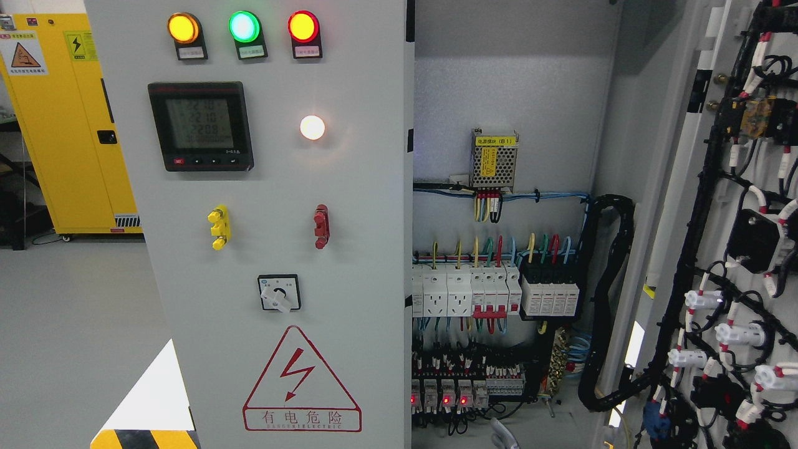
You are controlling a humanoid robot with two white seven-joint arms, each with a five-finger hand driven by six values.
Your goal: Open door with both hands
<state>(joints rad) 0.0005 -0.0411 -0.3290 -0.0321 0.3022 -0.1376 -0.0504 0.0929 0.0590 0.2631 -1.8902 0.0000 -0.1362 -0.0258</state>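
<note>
The electrical cabinet's right door stands swung wide, baring breakers and wiring, while the left door remains closed, so the next move likely calls for reaching its edge; only a fingertip of one hand is in view, the hands' state unknown.

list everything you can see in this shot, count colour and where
left door: one, grey, closed, centre-left
right door: one, grey, swung open at right, black wiring on its inside
indicator lamps: three, orange, green, red, top of left door
white lamp: one, lit, right of the meter
meter: one, black, under the lamps
handles: two, yellow and red, mid door
rotary switch: one, black and white, below handles
warning triangle: one, red, door bottom
breakers: a row, white and black, inside cabinet
power supply: one, metal, yellow label, upper inside
yellow cabinet: one, far left
robot hands: only one grey fingertip in view, bottom edge
</note>
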